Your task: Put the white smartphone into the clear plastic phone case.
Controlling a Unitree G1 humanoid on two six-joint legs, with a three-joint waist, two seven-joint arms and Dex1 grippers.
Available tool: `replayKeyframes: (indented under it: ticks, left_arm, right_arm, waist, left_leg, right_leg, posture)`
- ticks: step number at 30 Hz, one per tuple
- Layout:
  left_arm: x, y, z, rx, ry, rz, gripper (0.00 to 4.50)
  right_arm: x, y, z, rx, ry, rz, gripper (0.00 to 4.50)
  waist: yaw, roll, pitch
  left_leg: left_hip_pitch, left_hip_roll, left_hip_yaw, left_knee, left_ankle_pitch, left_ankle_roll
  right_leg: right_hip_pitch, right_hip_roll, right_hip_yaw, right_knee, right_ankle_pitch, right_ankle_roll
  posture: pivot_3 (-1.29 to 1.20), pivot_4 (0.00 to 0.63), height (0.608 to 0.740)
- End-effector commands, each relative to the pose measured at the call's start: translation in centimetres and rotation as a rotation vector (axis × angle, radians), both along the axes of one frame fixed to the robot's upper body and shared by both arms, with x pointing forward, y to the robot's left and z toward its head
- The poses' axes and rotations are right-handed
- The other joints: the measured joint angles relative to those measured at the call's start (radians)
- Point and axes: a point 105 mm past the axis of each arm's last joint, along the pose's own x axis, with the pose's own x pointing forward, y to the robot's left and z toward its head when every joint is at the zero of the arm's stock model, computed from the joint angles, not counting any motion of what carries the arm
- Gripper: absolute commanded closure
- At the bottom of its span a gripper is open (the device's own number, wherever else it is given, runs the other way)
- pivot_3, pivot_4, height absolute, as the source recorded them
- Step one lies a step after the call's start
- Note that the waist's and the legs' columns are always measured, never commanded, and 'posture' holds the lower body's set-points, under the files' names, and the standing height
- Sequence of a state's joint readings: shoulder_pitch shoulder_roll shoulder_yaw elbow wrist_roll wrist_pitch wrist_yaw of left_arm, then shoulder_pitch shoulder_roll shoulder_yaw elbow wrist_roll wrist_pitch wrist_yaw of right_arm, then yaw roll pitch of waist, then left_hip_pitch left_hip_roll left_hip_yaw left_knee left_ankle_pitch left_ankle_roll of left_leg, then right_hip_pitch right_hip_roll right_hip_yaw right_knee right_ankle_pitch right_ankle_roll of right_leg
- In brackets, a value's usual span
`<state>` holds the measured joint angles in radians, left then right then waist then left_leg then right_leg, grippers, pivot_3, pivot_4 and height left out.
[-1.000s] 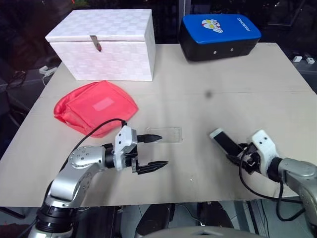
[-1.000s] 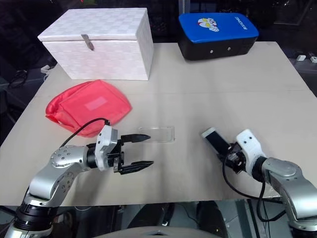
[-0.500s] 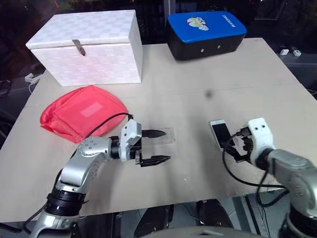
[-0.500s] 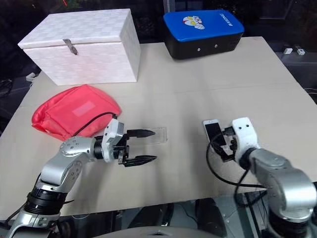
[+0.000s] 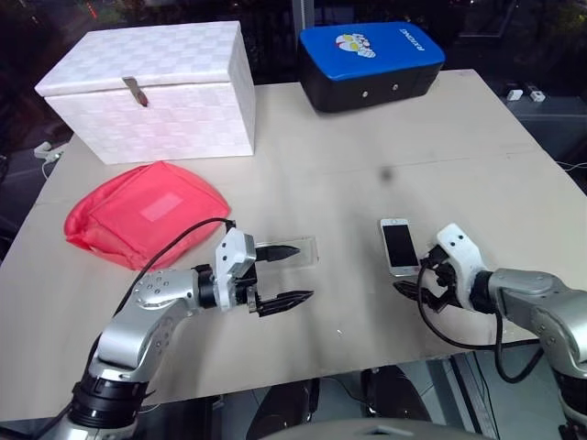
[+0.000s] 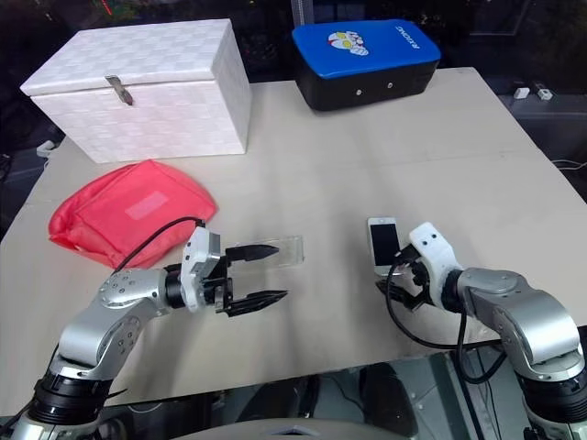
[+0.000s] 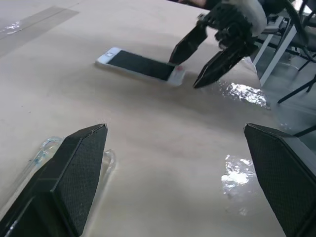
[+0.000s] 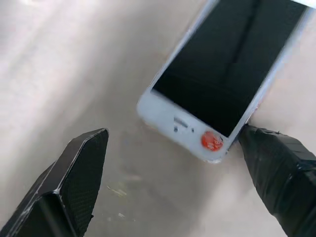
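Observation:
The white smartphone [image 5: 400, 246] lies flat and screen up on the table, right of centre. My right gripper [image 5: 415, 295] stands open at the phone's near end; in the right wrist view one finger [image 8: 281, 173] sits against the corner of the phone [image 8: 232, 74] by its red sticker. The clear plastic phone case [image 5: 295, 252] rests on the table left of the phone. My left gripper [image 5: 292, 273] is open and points right, its far finger [image 5: 280, 249] over the case's left end. In the left wrist view the case [image 7: 47, 148] shows beside one finger, with the phone [image 7: 140, 65] beyond it.
A red pouch [image 5: 142, 214] lies at the left. A white woven box [image 5: 151, 87] stands at the back left, and a blue and black case [image 5: 371, 60] at the back. The table's front edge [image 5: 321, 371] runs just below both grippers.
The phone, held tilted up in my right gripper a second ago, now lies flat. The right gripper has opened and swung to the phone's near end. The left gripper has kept its place; the camera shifted.

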<state>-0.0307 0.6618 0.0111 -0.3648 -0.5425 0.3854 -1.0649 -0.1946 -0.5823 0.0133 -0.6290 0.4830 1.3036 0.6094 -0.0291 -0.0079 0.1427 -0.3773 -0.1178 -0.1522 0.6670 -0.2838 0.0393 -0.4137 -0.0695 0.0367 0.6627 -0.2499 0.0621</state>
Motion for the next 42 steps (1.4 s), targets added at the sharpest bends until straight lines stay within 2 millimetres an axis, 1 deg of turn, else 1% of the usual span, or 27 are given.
replayKeyframes:
  ticks: [1, 3, 5, 6, 9, 12, 14, 18, 20, 22, 25, 27, 29, 32, 35, 38, 40, 42]
  left_arm:
    - [0.0, 0.6, 1.2, -0.002, -0.047, 0.023, 0.0]
    - [0.0, 0.8, 1.3, 0.002, -0.047, 0.027, 0.0]
    - [0.0, 0.9, 1.4, 0.011, -0.057, 0.028, 0.0]
    - [0.1, 1.0, 1.5, 0.015, -0.064, 0.037, 0.0]
    - [0.3, 1.5, 1.8, 0.021, -0.076, 0.067, 0.0]
    - [0.2, 1.6, 1.7, 0.028, -0.08, 0.079, 0.0]
    - [0.1, 1.5, 1.8, 0.025, -0.083, 0.083, 0.0]
    - [0.1, 1.5, 1.8, 0.024, -0.094, 0.09, 0.0]
    - [0.2, 1.6, 1.9, 0.025, -0.097, 0.095, 0.0]
    - [0.1, 1.9, 1.9, 0.028, -0.099, 0.1, 0.0]
    - [-1.1, 2.3, 2.2, 0.017, -0.098, 0.078, 0.0]
    - [-1.8, 2.7, 2.2, 0.021, -0.088, 0.065, 0.0]
    - [-2.0, 3.0, 2.2, 0.032, -0.093, 0.077, 0.0]
    - [-2.1, 3.3, 2.3, 0.035, -0.104, 0.104, 0.0]
    - [-2.1, 3.6, 2.2, 0.042, -0.104, 0.122, 0.0]
    - [-2.0, 3.9, 1.9, 0.061, -0.11, 0.138, 0.0]
    - [-1.9, 4.0, 1.8, 0.066, -0.113, 0.148, 0.0]
    - [-1.8, 4.1, 1.7, 0.08, -0.112, 0.152, 0.0]
  right_arm:
    - [-1.6, 4.4, 1.5, 0.156, 0.005, 0.242, 0.01]
    - [-1.6, 6.4, 2.1, 0.21, -0.013, 0.336, 0.01]
    - [-0.7, 8.0, 2.5, 0.24, -0.078, 0.386, 0.01]
    - [-0.2, 8.4, 2.8, 0.234, -0.132, 0.406, 0.01]
    - [1.2, 8.0, 4.1, 0.174, -0.28, 0.438, 0.01]
    - [2.4, 6.1, 5.1, 0.002, -0.429, 0.507, 0.01]
    - [2.8, 4.6, 4.9, -0.122, -0.466, 0.59, 0.01]
    - [4.3, 2.5, 3.3, -0.262, -0.464, 0.693, 0.01]
    - [5.0, 2.2, 2.7, -0.281, -0.456, 0.724, 0.01]
    - [6.0, 2.3, 2.2, -0.251, -0.424, 0.717, 0.01]
    - [8.3, 2.0, 1.3, -0.275, -0.401, 0.717, 0.01]
    - [9.3, 1.7, 0.9, -0.288, -0.385, 0.723, 0.01]
    - [10.2, 1.2, 0.8, -0.295, -0.368, 0.713, 0.01]
    - [10.2, -0.5, -0.6, -0.354, -0.243, 0.758, 0.01]
    - [9.8, -1.9, -1.8, -0.387, -0.106, 0.781, 0.01]
    - [9.9, -2.7, -2.4, -0.409, -0.057, 0.758, 0.01]
    - [10.0, -3.1, -2.6, -0.417, -0.055, 0.725, 0.01]
    - [9.6, -3.5, -2.8, -0.412, -0.045, 0.714, 0.01]
  waist:
    - [0.001, 0.001, 0.001]
    - [0.003, 0.001, 0.001]
    - [0.009, 0.001, 0.001]
    - [0.013, 0.001, 0.001]
    - [0.025, 0.002, 0.002]
    - [0.03, 0.002, 0.002]
    - [0.029, 0.002, 0.003]
    - [0.022, 0.002, 0.003]
    - [0.017, 0.002, 0.003]
    - [0.014, 0.001, 0.003]
    - [0.008, 0.001, 0.004]
    - [0.012, 0.002, 0.005]
    - [0.017, 0.002, 0.005]
    - [0.021, 0.002, 0.005]
    - [0.025, 0.002, 0.005]
    - [0.038, 0.002, 0.004]
    - [0.044, 0.001, 0.003]
    - [0.046, 0.0, 0.002]
  left_leg:
    - [0.0, 0.0, 0.0, 0.0, 0.0, 0.0]
    - [-0.001, 0.0, 0.0, 0.0, 0.0, 0.0]
    - [-0.001, 0.0, 0.0, 0.0, 0.0, 0.0]
    - [-0.001, 0.0, 0.0, 0.0, 0.0, 0.0]
    - [-0.002, -0.001, -0.001, 0.0, 0.0, 0.0]
    - [-0.003, -0.001, -0.001, 0.001, 0.0, 0.0]
    - [-0.003, -0.001, -0.001, 0.001, 0.0, 0.0]
    - [-0.004, -0.001, -0.001, 0.0, 0.0, 0.0]
    - [-0.003, -0.001, -0.001, 0.0, 0.0, 0.0]
    - [-0.003, -0.001, 0.0, 0.0, 0.0, 0.0]
    - [-0.003, 0.0, 0.002, 0.0, 0.0, 0.0]
    - [-0.003, 0.0, 0.003, 0.0, 0.0, 0.0]
    - [-0.003, 0.0, 0.002, 0.0, 0.0, 0.0]
    - [-0.003, 0.0, 0.002, 0.0, 0.0, 0.0]
    - [-0.002, 0.0, 0.002, 0.0, 0.0, 0.0]
    - [-0.002, 0.0, 0.001, 0.0, 0.0, 0.0]
    - [-0.001, 0.0, 0.001, 0.0, 0.0, 0.0]
    - [0.0, 0.0, 0.001, 0.0, 0.0, 0.0]
  right_leg:
    - [0.0, 0.0, 0.0, 0.0, 0.0, 0.0]
    - [0.0, 0.0, 0.0, 0.0, 0.0, 0.0]
    - [0.0, 0.0, 0.0, -0.001, 0.0, 0.0]
    - [0.0, 0.0, 0.0, -0.001, 0.0, 0.0]
    - [-0.001, -0.001, -0.002, -0.001, 0.0, 0.0]
    - [-0.003, -0.001, -0.003, -0.002, 0.0, 0.0]
    - [-0.003, -0.001, -0.004, -0.002, 0.0, 0.0]
    - [-0.003, -0.001, -0.004, -0.002, 0.0, 0.0]
    - [-0.003, -0.001, -0.002, -0.002, 0.0, 0.0]
    - [-0.003, -0.001, -0.001, -0.002, 0.0, 0.0]
    - [-0.003, 0.0, 0.001, -0.001, 0.0, 0.0]
    - [-0.004, 0.0, 0.001, -0.001, 0.0, 0.0]
    - [-0.004, 0.0, 0.001, -0.002, 0.0, 0.0]
    - [-0.003, -0.001, 0.001, -0.002, 0.0, 0.0]
    - [-0.002, -0.001, 0.0, -0.002, 0.0, 0.0]
    - [-0.002, -0.001, -0.001, -0.002, 0.0, 0.0]
    - [0.0, -0.001, -0.001, -0.002, 0.0, 0.0]
    - [0.001, -0.001, -0.001, -0.002, 0.0, 0.0]
  posture:
    - [0.0, 0.15, 0.74]
    - [0.0, 0.15, 0.74]
    - [0.0, 0.15, 0.74]
    - [0.0, 0.15, 0.74]
    - [0.0, 0.15, 0.74]
    - [0.0, 0.15, 0.74]
    - [0.0, 0.15, 0.74]
    - [0.0, 0.15, 0.74]
    - [0.0, 0.15, 0.74]
    - [0.0, 0.15, 0.74]
    - [0.0, 0.15, 0.74]
    - [0.0, 0.15, 0.74]
    - [0.0, 0.15, 0.74]
    - [0.0, 0.15, 0.74]
    - [0.0, 0.15, 0.74]
    - [0.0, 0.15, 0.74]
    - [0.0, 0.15, 0.74]
    - [0.0, 0.15, 0.74]
